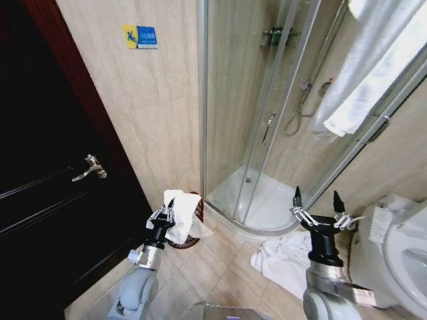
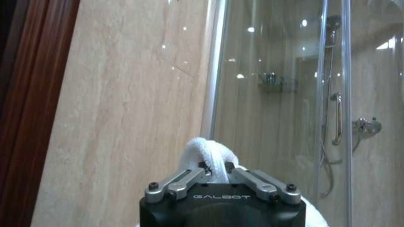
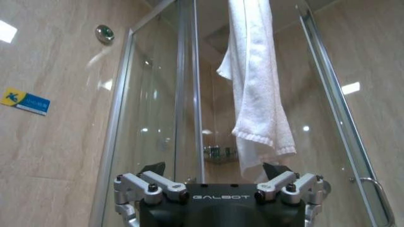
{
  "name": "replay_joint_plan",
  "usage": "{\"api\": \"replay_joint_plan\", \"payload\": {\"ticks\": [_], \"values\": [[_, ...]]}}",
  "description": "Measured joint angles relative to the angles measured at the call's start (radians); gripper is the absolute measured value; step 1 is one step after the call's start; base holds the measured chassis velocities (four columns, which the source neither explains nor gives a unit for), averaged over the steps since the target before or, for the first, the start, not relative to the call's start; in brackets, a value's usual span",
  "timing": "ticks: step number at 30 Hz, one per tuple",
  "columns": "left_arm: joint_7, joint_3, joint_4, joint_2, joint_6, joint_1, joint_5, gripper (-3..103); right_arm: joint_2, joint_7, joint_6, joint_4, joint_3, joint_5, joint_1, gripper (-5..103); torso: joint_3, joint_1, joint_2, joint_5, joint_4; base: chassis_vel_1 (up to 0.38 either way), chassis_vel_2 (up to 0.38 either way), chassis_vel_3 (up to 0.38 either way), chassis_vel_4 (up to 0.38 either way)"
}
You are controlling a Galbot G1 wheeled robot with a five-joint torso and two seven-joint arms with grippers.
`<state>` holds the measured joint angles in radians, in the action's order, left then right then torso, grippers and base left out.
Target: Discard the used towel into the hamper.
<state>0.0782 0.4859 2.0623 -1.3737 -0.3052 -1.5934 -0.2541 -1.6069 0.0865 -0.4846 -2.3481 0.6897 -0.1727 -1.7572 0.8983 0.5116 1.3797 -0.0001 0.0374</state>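
The hamper (image 1: 193, 227) is set on the floor against the wall, between the door (image 1: 47, 200) on the left and the shower enclosure (image 1: 267, 133) on the right. The left gripper (image 1: 162, 215) is positioned just before the hamper, closed on a towel (image 1: 181, 215) that is draped over the hamper's rim. A second towel (image 1: 283, 257) is spread on the floor right of the hamper, before the shower tray. The right gripper (image 1: 319, 212) is held above it, jaws apart, beside the toilet (image 1: 400, 247). A third towel (image 1: 373, 60) is hung over the enclosure's top.
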Motion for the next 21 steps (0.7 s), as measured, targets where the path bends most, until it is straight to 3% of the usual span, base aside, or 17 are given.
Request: {"api": "replay_joint_plan", "payload": {"ticks": [7,12,18,19,21], "values": [[-0.006,-0.010,-0.060,0.046,-0.004,0.078,-0.032,6,0.004,0.001,-0.007,-0.001,0.018,-0.019,-0.003,100,0.000,0.000,0.000,0.0000,-0.0002,-0.029,0.044,0.041,-0.038],[-0.049,-0.016,-0.059,0.077,0.059,0.123,-0.144,6,0.000,0.013,-0.058,0.002,0.002,-0.028,-0.019,100,0.000,0.000,0.000,-0.0001,-0.0002,-0.125,0.126,0.141,-0.139],[-0.084,-0.019,-0.072,0.109,0.104,0.161,-0.197,6,-0.001,0.066,-0.090,0.018,0.017,-0.065,-0.025,100,0.000,0.000,0.000,-0.0001,-0.0003,-0.161,0.149,0.169,-0.166],[-0.122,-0.035,-0.079,0.122,0.143,0.178,-0.231,6,-0.001,0.073,-0.102,0.021,0.011,-0.058,-0.025,100,0.000,0.001,0.000,0.0000,-0.0002,-0.122,0.110,0.139,-0.123],[-0.138,-0.040,-0.084,0.124,0.155,0.186,-0.233,6,-0.001,0.075,-0.104,0.021,0.007,-0.051,-0.026,100,0.000,0.001,0.000,0.0000,-0.0002,-0.122,0.110,0.102,-0.123]]}}
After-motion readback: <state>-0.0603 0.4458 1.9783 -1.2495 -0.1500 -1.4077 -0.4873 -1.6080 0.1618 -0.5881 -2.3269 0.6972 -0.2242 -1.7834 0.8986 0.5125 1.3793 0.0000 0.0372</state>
